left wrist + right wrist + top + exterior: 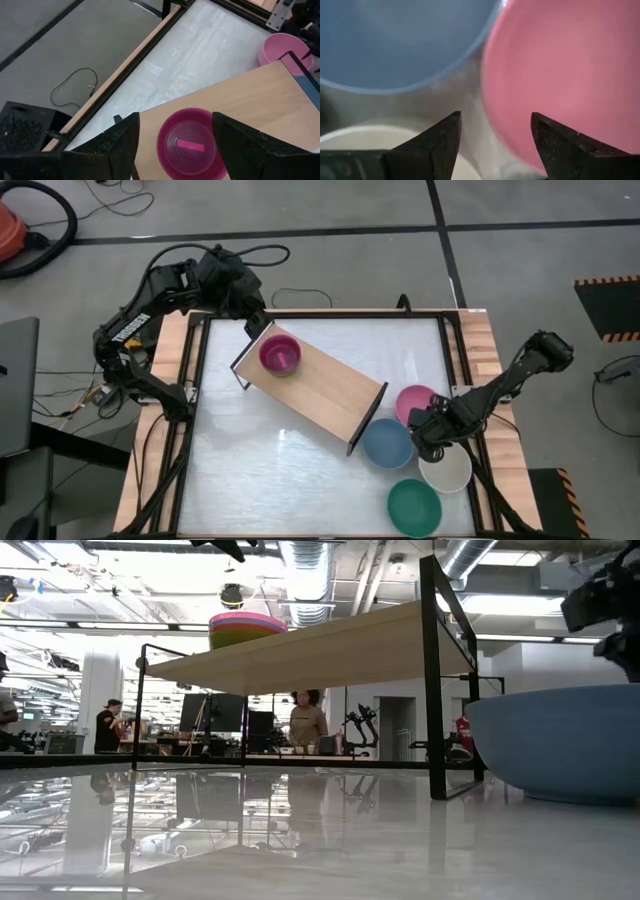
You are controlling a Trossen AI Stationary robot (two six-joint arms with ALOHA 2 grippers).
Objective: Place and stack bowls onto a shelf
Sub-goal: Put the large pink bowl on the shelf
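From the high view I have the shelf (312, 392) lying diagonally across the table with a stack of small bowls, magenta bowl (281, 354) on top, at its far-left end. My left gripper (257, 327) hangs just beyond that end, empty. The four larger bowls cluster off the shelf's right end: pink bowl (415, 402), blue bowl (387, 444), white bowl (446, 470), green bowl (414, 507). My right gripper (432, 432) sits among them.

The low view shows the stack (246, 629) on the board, edge-on, and the blue bowl close by.

In the left wrist view the fingers (120, 139) stand wide, over the magenta bowl.

In the right wrist view the fingers (436, 136) are spread, holding nothing, between the blue, pink and white rims. These look light, rigid and slick; I'd pinch a rim wall.
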